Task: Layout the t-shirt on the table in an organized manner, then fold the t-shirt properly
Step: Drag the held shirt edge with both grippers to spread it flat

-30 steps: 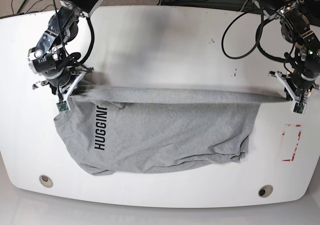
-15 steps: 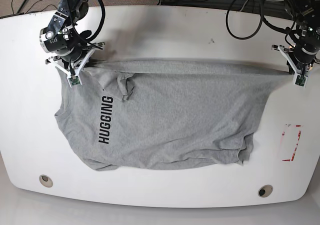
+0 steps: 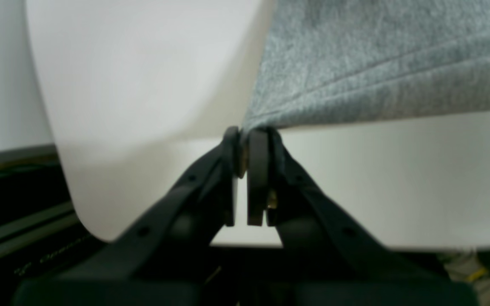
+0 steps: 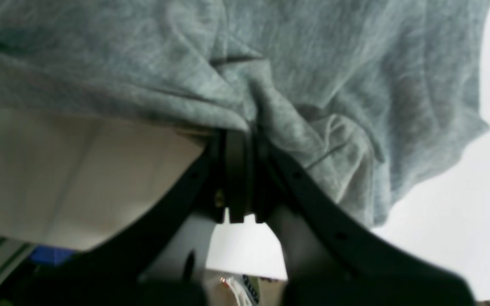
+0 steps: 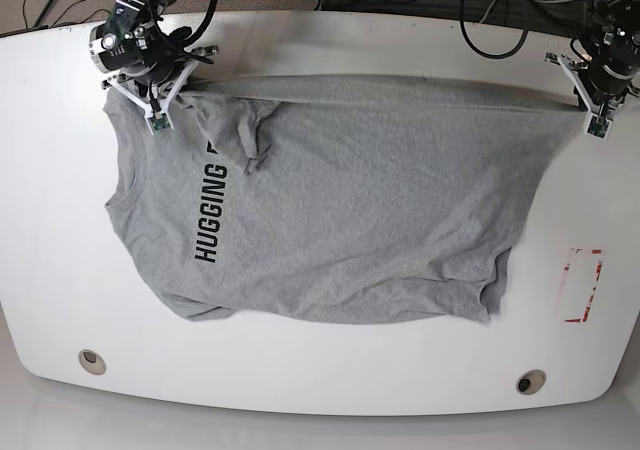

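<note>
From the base view, nearest me I see the front rim of the white table [image 5: 300,395] with its two round grommet holes [image 5: 92,361] [image 5: 530,381], one toward each front corner. A small red-outlined rectangle mark [image 5: 582,285] sits further in on the side of my left arm.

Beyond that lies the grey t-shirt [image 5: 360,210], spread over the middle of the tabletop with its near edge loose and wavy and a ruffled bit at the near corner by the red mark. Black lettering reading HUGGING [image 5: 210,213] runs sideways on the side toward my right arm. A small twisted fold [image 5: 252,142] stands up just past the lettering.

At the far side the shirt's edge runs in a nearly straight line between my two grippers. My right gripper [image 5: 150,80] has its jaws pressed together on a bunched clump of the fabric; in its wrist view I see cloth gathered and creased right at the tips. My left gripper [image 5: 596,88] is likewise closed, pinching a flat hemmed corner of the shirt, with the hem line clear in its wrist view and the glossy table beneath.
</note>
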Robot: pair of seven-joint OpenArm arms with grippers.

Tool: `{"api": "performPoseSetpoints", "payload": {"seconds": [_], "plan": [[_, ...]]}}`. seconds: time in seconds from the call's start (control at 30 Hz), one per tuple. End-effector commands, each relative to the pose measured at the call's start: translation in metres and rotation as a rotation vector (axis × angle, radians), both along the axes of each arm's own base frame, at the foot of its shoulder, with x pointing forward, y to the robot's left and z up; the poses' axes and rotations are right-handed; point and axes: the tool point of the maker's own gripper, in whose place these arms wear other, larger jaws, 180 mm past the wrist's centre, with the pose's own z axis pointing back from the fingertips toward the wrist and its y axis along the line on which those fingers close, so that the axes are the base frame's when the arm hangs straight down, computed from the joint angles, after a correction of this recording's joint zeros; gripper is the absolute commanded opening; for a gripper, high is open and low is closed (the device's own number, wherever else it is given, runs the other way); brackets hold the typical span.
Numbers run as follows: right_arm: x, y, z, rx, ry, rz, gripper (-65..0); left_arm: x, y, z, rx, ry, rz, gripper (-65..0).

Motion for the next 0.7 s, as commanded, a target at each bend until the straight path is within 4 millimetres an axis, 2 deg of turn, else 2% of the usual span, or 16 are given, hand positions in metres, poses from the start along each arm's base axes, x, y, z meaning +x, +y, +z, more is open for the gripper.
{"api": "performPoseSetpoints", "payload": {"seconds": [0.0, 0.33, 0.67], "plan": [[-0.001, -0.008, 0.005, -0.032, -0.018, -0.006, -65.0, -0.006, 0.019, 0.010, 0.056, -0.006, 0.036, -64.6], [-0.023, -0.007, -0.003, -0.035, 0.035, 0.004, -65.0, -0.048, 0.041, 0.007, 0.091, 0.070, 0.103, -64.6], [-0.038, -0.008, -0.009, -0.034, 0.073, 0.007, -65.0, -0.081, 0.052, 0.004, 0.108, 0.135, 0.146, -64.6]]}}
